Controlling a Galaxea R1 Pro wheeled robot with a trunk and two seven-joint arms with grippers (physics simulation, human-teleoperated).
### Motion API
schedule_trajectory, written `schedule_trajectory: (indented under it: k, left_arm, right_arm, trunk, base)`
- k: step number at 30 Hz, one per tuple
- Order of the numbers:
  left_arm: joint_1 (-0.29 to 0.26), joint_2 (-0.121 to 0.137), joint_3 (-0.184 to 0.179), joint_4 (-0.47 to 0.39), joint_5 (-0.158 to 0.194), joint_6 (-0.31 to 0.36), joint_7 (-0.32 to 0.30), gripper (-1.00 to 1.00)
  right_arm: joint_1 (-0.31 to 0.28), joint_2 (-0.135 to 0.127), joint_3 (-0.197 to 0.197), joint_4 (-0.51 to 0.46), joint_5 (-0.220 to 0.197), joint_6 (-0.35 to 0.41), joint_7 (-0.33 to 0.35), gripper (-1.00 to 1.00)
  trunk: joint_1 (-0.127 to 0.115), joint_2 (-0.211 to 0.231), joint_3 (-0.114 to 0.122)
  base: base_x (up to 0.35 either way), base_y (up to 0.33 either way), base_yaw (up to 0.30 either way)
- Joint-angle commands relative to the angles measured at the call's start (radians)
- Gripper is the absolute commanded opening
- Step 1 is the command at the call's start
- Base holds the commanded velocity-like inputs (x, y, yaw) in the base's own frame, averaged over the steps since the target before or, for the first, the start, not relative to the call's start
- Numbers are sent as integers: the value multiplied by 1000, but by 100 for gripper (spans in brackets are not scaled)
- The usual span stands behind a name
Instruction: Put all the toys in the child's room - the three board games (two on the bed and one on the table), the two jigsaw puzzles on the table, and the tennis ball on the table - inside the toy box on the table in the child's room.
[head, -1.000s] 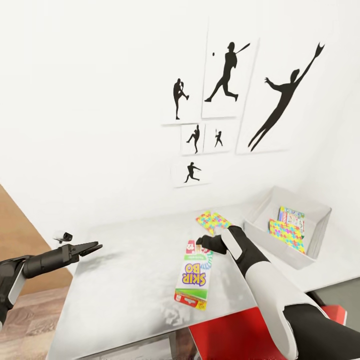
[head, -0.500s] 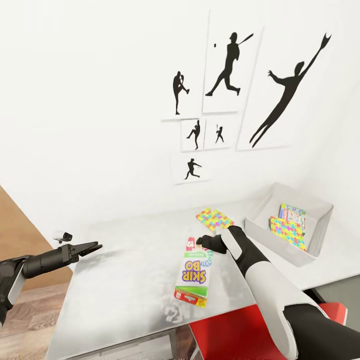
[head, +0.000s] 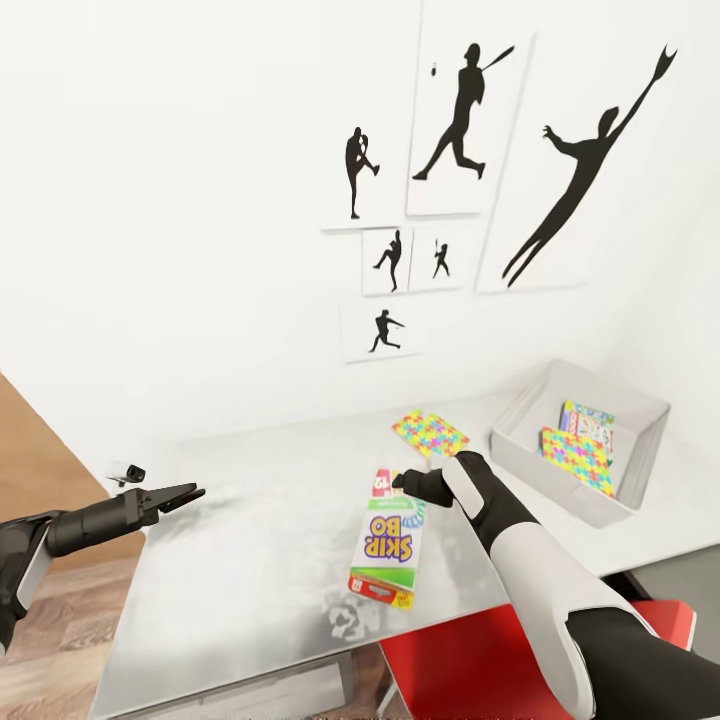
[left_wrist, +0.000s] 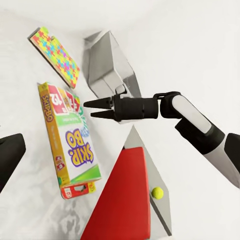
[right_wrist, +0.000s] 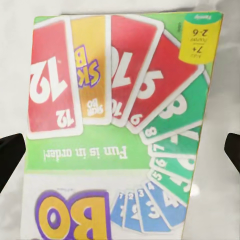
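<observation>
Your table (head: 250, 560) carries the toy box (head: 525, 462) at its far right corner (one jigsaw and a printed box lie inside), a second jigsaw puzzle (head: 430, 433) near the far edge, and the Skip-Bo board game (head: 388, 545) mid-tabletop. Your right gripper (head: 400, 481), jaws spread, hovers above that game's far end, which lies between its fingertips in the right wrist view. Your left gripper (head: 196, 492) hangs over the left edge, jaws wide open, holding nothing.

Red chair (head: 470, 665); small white camera (head: 127, 471)

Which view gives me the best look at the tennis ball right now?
The left wrist view: the tennis ball sits small but unobstructed beside the red chair. The head view shows the red chair's seat, not the ball.
</observation>
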Motion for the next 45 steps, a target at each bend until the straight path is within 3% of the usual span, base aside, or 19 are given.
schedule_trajectory:
  k: [1, 45]
  left_arm:
    - [-1, 0, 0, 0, 0, 11, -4, 100]
    - [-1, 2, 0, 0, 0, 11, -4, 100]
  right_arm:
    - [-1, 0, 3, -1, -11, 2, -9, 100]
    - [-1, 1, 7, -8, -12, -34, -3, 100]
  trunk:
    - [1, -2, -4]
    - [1, -2, -69]
  base:
    - [0, 0, 0]
    - [-1, 3, 0]
